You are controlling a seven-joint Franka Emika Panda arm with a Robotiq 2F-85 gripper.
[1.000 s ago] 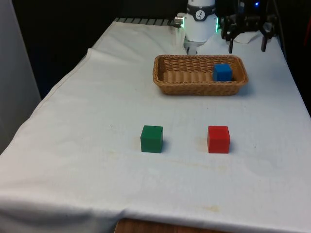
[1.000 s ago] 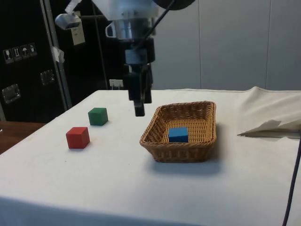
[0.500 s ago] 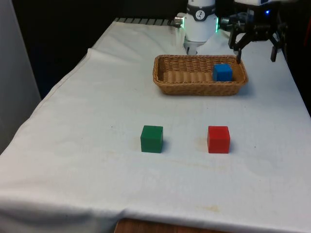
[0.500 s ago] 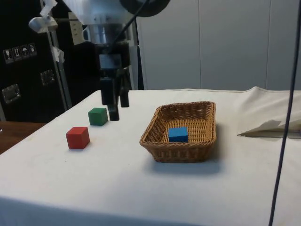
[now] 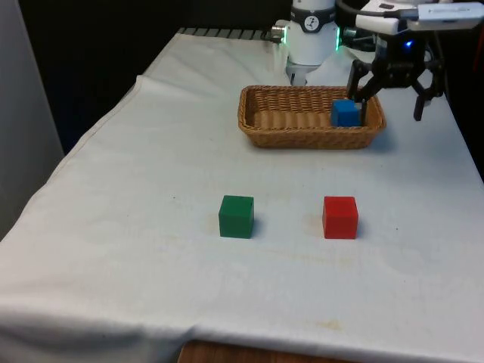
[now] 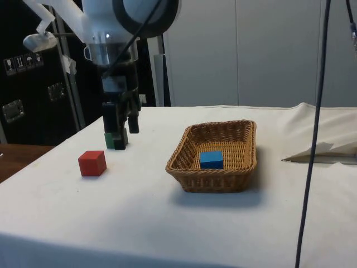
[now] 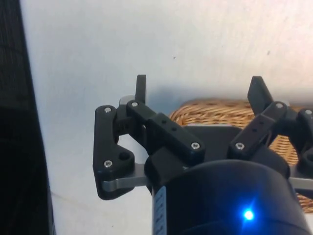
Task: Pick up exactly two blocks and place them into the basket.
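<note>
The claw [image 5: 389, 94] hangs wide open and empty above the table, just off the basket [image 5: 266, 128] holding one blue block [image 5: 346, 113]. The red block [image 5: 340, 217] lies nearest, toward the table's near edge, the green block [image 5: 237, 216] beyond it.

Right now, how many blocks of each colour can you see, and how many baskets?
Blue block: 1, lying in the basket.
Green block: 1, on the cloth.
Red block: 1, on the cloth.
Basket: 1.
Total: 3 blocks and 1 basket, 4 things.
</note>
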